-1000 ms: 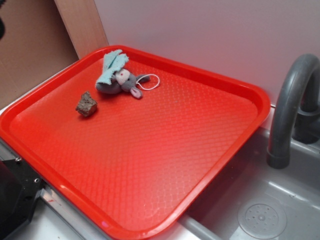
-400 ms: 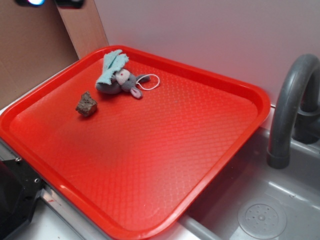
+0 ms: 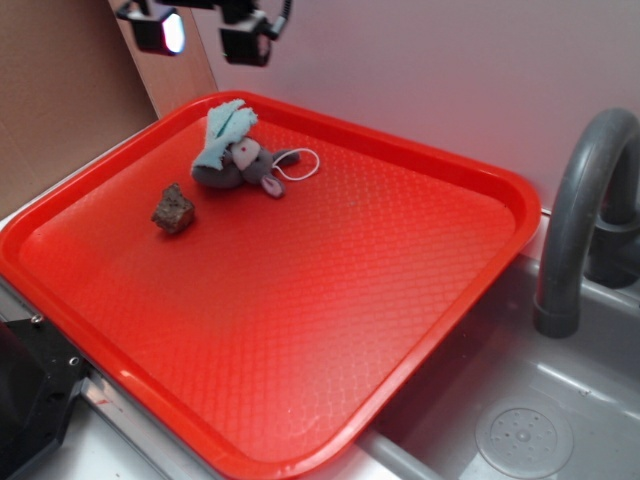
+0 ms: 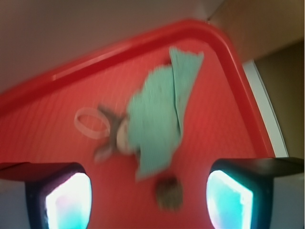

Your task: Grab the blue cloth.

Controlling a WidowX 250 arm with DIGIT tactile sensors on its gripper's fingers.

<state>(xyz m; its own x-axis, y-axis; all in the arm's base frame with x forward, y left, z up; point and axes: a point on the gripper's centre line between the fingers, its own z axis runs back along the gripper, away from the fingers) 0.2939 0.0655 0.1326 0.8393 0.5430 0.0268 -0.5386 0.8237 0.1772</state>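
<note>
black two-fingered gripper (image 3: 205, 30): jaws spread, holding nothing, above tray's 11 o'clock corner | pale aqua-blue folded cloth (image 3: 222, 132): at 11 o'clock on red plastic tray (image 3: 420, 330), draped over grey plush mouse (image 3: 245, 168) | brown rock-like lump (image 3: 174, 210): 7 o'clock of cloth

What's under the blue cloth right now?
The blue cloth drapes over the grey plush mouse, whose head and white string loop stick out. Its covered body is hidden. The cloth's far end rests on the red tray.
</note>
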